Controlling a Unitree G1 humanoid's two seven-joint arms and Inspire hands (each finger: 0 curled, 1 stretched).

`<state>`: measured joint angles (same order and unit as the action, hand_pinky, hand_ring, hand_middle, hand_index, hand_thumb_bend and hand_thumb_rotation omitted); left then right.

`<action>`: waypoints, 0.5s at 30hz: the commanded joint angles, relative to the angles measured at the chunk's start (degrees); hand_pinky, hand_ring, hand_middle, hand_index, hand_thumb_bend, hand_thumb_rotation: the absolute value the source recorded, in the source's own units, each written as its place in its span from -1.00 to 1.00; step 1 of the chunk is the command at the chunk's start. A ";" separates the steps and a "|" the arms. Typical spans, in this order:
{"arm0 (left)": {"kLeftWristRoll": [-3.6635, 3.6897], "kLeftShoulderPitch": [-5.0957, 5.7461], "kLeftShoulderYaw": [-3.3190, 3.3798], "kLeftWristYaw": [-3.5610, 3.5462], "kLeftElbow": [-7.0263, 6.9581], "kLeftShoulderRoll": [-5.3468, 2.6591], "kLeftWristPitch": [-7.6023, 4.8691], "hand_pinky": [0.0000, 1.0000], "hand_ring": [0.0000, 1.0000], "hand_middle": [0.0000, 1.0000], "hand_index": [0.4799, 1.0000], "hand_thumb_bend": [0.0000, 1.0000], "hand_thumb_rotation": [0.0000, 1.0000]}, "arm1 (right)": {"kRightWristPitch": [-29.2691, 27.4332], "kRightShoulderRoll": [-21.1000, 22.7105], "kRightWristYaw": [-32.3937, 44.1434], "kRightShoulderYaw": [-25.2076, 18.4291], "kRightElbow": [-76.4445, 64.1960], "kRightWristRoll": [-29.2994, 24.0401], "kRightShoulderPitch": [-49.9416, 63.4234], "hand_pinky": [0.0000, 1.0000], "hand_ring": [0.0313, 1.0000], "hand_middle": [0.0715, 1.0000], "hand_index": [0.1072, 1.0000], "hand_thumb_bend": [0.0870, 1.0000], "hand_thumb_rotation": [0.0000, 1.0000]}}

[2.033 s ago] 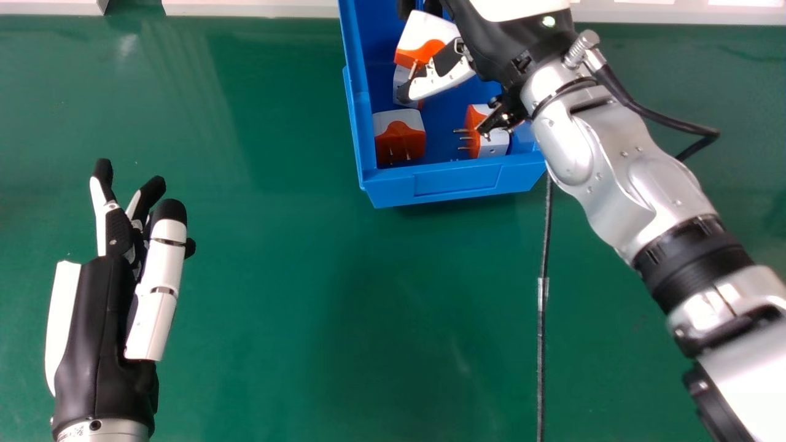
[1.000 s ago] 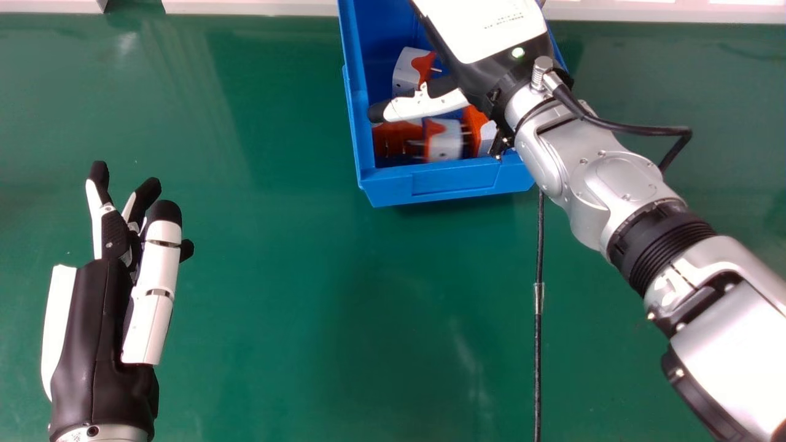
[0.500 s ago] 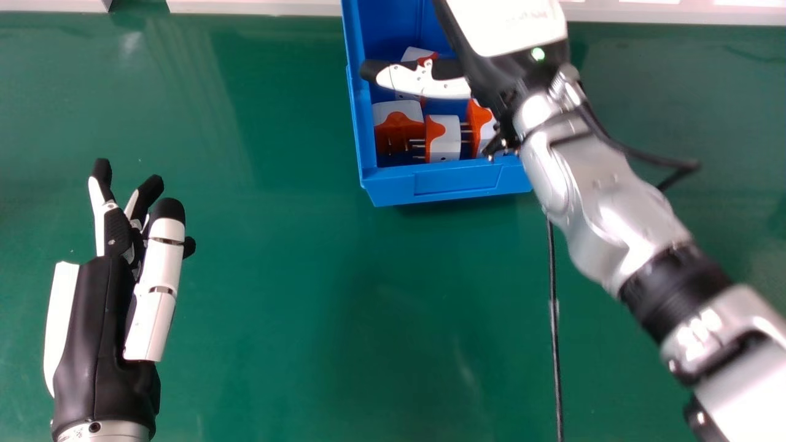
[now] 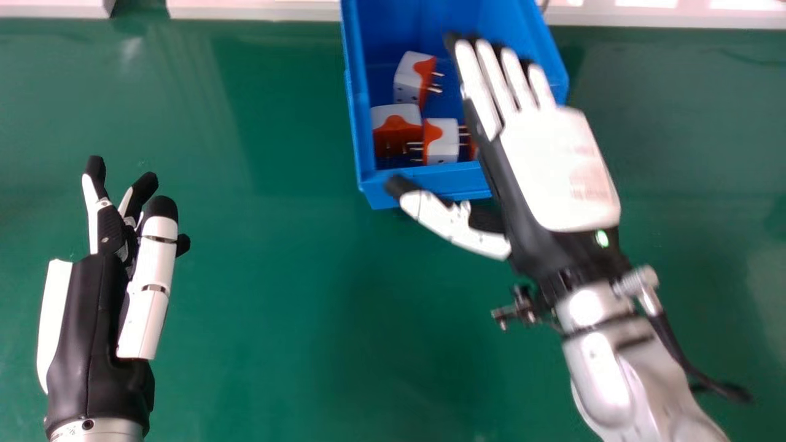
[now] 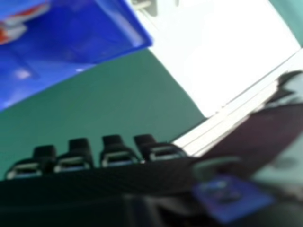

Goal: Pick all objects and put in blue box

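Plugs (image 4: 396, 115) lie in the blue box (image 4: 454, 179) along its near and left edges; mostly left of the right hand (image 4: 560, 169), fingers (image 4: 478, 89) straight, slightly spread; left hand (image 4: 89, 325) relaxed.

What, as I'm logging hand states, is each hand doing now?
Left hand: open, fingers relaxed, nothing seen in it.
Right hand: open, fingers straight, partly over the box, nothing seen in it.
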<state>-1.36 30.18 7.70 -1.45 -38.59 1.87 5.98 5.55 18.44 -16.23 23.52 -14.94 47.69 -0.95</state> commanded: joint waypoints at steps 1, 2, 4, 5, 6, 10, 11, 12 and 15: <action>0.35 -0.22 0.53 -0.16 -0.07 0.41 -0.66 0.65 0.86 0.92 0.89 -0.47 0.73 | -2.68 -0.61 1.43 -1.14 -5.76 -3.76 5.06 1.00 1.00 1.00 1.00 -0.43 0.89; 0.30 -0.33 0.53 -0.16 0.04 0.45 -0.65 0.65 0.86 0.91 0.89 -0.47 0.73 | -3.14 -0.96 2.44 -1.51 -7.03 -5.51 6.90 1.00 1.00 1.00 1.00 -0.43 0.91; 0.16 -0.65 0.52 -0.11 0.20 0.52 -0.57 0.65 0.86 0.91 0.89 -0.46 0.73 | -2.63 -2.35 6.74 -2.48 -11.14 -12.74 11.58 1.00 1.00 1.00 1.00 -0.42 0.96; 0.07 -0.80 0.50 -0.07 0.30 0.54 -0.56 0.65 0.86 0.91 0.89 -0.46 0.73 | -2.08 -3.08 8.83 -3.07 -13.13 -16.36 13.65 1.00 1.00 1.00 1.00 -0.41 0.97; 0.02 -0.91 0.48 -0.04 0.37 0.57 -0.55 0.64 0.86 0.91 0.89 -0.45 0.73 | -1.72 -3.62 10.42 -3.59 -14.51 -18.77 15.05 0.99 1.00 1.00 1.00 -0.41 0.99; -0.44 -2.25 0.62 0.17 1.97 0.97 -0.80 0.64 0.86 0.91 0.89 -0.42 0.73 | 2.44 -7.18 14.15 -6.07 -20.70 -27.34 22.57 0.95 1.00 1.00 1.00 -0.36 1.00; -0.51 -2.50 0.66 0.19 2.27 1.06 -0.82 0.64 0.86 0.91 0.89 -0.41 0.73 | 3.40 -7.86 14.51 -6.45 -21.53 -28.26 23.58 0.95 1.00 1.00 1.00 -0.35 1.00; -0.54 -2.75 0.72 0.20 2.41 1.17 -0.70 0.64 0.86 0.91 0.89 -0.41 0.73 | 4.61 -8.60 14.76 -7.01 -22.06 -29.06 24.10 0.95 1.00 1.00 1.00 -0.35 1.00; -0.66 -2.97 0.76 0.25 2.42 1.39 -0.46 0.65 0.86 0.91 0.88 -0.39 0.73 | 7.67 -10.77 15.46 -10.10 -22.33 -32.97 24.88 0.99 1.00 1.00 1.00 -0.15 1.00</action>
<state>-1.75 27.32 8.16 -1.23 -35.37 2.88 5.98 12.32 9.00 -1.05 15.53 -35.44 17.06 23.82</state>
